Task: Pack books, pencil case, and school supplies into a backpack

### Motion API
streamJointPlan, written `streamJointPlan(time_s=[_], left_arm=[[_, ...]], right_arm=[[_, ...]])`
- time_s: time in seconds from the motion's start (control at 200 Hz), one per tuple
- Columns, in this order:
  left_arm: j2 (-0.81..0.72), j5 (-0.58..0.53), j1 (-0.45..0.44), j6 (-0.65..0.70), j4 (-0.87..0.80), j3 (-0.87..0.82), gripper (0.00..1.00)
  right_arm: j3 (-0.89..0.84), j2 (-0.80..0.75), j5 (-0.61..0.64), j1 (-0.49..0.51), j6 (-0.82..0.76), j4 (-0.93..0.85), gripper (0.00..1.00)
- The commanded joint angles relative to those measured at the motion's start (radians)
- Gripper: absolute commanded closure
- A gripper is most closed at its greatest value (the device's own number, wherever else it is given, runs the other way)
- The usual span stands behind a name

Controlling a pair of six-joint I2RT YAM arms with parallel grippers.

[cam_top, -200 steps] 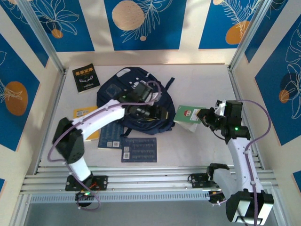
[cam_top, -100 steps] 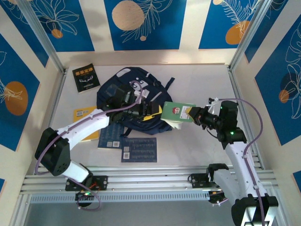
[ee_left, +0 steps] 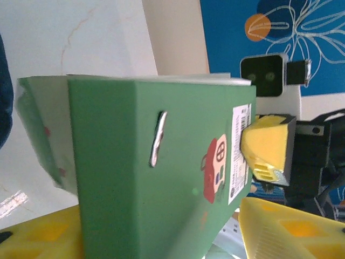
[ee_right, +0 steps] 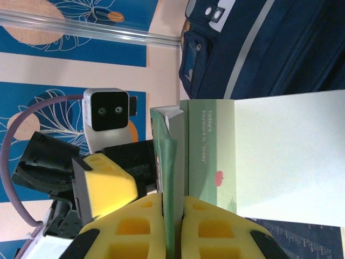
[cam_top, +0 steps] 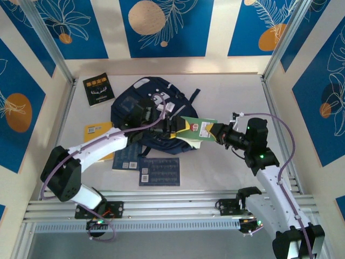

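Observation:
The navy backpack (cam_top: 141,108) lies at the table's middle, its stripe and buckle patches also in the right wrist view (ee_right: 269,48). My right gripper (cam_top: 215,131) (ee_right: 173,216) is shut on a green booklet (cam_top: 198,128) (ee_right: 210,145) and holds it in the air at the backpack's right edge. My left gripper (cam_top: 177,127) (ee_left: 161,232) is at that same edge, jaws apart, with the booklet (ee_left: 135,162) between its yellow fingers (ee_left: 291,226). A black book (cam_top: 98,90), a yellow-orange book (cam_top: 96,131) and two dark blue books (cam_top: 159,171) lie flat. The pencil case is out of view.
Metal frame posts and patterned walls close in the table on three sides. The rail with both arm bases (cam_top: 161,208) runs along the near edge. Bare tabletop lies to the right of the backpack, behind my right arm.
My right gripper has carried the green booklet leftward from the right of the table to the backpack's edge. My left arm has stretched out, its gripper moving slightly right to meet the booklet.

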Motion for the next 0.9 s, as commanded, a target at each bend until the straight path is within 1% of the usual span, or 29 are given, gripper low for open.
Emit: streamJointPlan(time_s=[0.0,0.14,0.24,0.27,0.315,0.35,0.39,0.44,0.49,0.52,0.585,0.66,0.78,0.895], left_arm=[[0.016,0.024,-0.026,-0.051,0.089,-0.013,0.43],[0.003,0.02,-0.028,-0.072,0.109,-0.017,0.64],[-0.02,0.01,-0.027,-0.057,0.077,0.0,0.74],[-0.029,0.006,-0.027,-0.043,0.056,0.008,0.76],[-0.042,-0.003,-0.026,-0.018,0.015,0.028,0.79],[-0.053,-0.012,-0.024,-0.001,-0.015,0.037,0.81],[-0.064,-0.019,-0.022,0.011,-0.038,0.048,0.83],[-0.075,-0.022,-0.019,0.015,-0.052,0.058,0.86],[-0.086,-0.024,-0.017,0.014,-0.055,0.064,0.89],[-0.093,-0.025,-0.016,0.012,-0.055,0.067,0.92],[-0.107,-0.029,-0.016,0.007,-0.053,0.072,0.94],[-0.125,-0.031,-0.016,-0.01,-0.038,0.074,0.99],[-0.15,-0.036,-0.016,-0.036,-0.021,0.074,1.0],[-0.169,-0.038,-0.015,-0.067,0.008,0.07,1.0]], right_arm=[[-0.017,-0.019,0.025,0.021,0.03,0.065,1.0],[-0.01,-0.018,0.044,0.037,0.018,0.051,1.0],[0.018,-0.025,0.069,0.037,-0.027,-0.027,1.0],[0.03,-0.029,0.085,0.036,-0.05,-0.068,0.93],[0.054,-0.036,0.117,0.036,-0.091,-0.14,0.74],[0.071,-0.04,0.143,0.036,-0.122,-0.195,0.55],[0.088,-0.047,0.17,0.037,-0.152,-0.249,0.4],[0.101,-0.057,0.203,0.035,-0.177,-0.305,0.24],[0.104,-0.063,0.218,0.033,-0.187,-0.341,0.14],[0.101,-0.064,0.208,0.029,-0.189,-0.344,0.12],[0.085,-0.063,0.167,0.022,-0.173,-0.332,0.05],[0.042,-0.064,0.097,0.018,-0.122,-0.258,0.0],[-0.041,-0.066,-0.031,0.015,0.007,-0.054,0.0],[-0.113,-0.065,-0.081,0.017,0.156,0.154,0.01]])
